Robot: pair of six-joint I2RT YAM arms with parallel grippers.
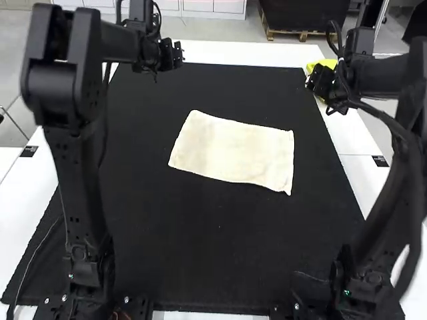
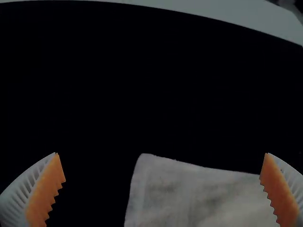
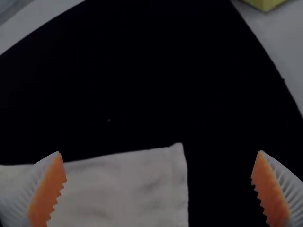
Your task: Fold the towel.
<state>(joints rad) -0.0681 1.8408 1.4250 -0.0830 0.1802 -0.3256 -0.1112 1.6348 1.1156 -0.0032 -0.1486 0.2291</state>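
- Nearest the camera in the high view, the left arm shows smooth, blocky black casing, its rounded joint large and its lower links straight and narrow.
- The right arm, equally dark, is cut off by the view's side; a thick black cable bows along it.
- The towel lies spread on the black mat, near the middle of its far half. Soft, creamy and matt, it makes a slightly skewed four-sided shape, with gently wavy edges and a small pointed tip at its near right corner. Whether it is one layer or already doubled, I cannot tell.
- The left tool is by the mat's far left edge, apart from the towel. In its wrist view, the ribbed white fingers with toothed orange pads stand wide apart.
- The right tool is by the mat's far right edge, also apart from the towel, its matching fingers parted widely in its wrist view.
- Both wrist views cut off the towel, and one finger in each overlaps it; faint creases or shading mark the weave.
- Smooth white counter borders the mat.
- Something yellow sits behind the right tool, partly hidden; what it is, I cannot tell.
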